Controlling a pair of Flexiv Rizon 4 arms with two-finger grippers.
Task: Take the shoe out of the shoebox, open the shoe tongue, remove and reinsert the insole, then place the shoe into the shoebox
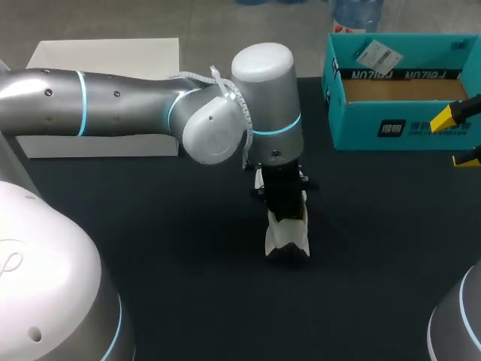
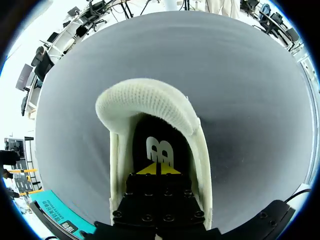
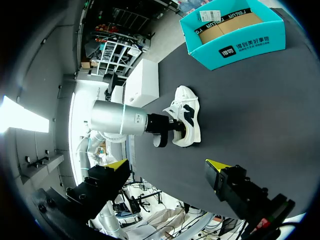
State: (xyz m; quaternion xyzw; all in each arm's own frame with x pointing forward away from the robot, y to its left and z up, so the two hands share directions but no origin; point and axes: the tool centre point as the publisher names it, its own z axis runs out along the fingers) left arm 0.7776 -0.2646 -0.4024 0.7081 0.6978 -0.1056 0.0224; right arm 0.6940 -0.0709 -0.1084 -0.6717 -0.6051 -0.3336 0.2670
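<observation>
A white shoe (image 1: 287, 232) stands mid-table on the black cloth, also visible in the right wrist view (image 3: 189, 120). My left arm (image 1: 263, 98) reaches over it from the left. My left gripper (image 2: 159, 169) is shut, its yellow tips together and down inside the shoe's opening against the black insole (image 2: 159, 145) with a white logo. The shoe's knit collar (image 2: 145, 97) arches ahead of the tips. The teal shoebox (image 1: 391, 128) sits open at the far right with nothing inside it. My right gripper (image 1: 459, 138) hangs open near the box's right end, well away from the shoe (image 3: 167, 165).
A white box (image 1: 105, 60) stands at the table's far left, behind the left arm. A small white tag (image 1: 379, 54) lies on the shoebox's back flap. Dark cloth runs open in front of the shoe and to both sides.
</observation>
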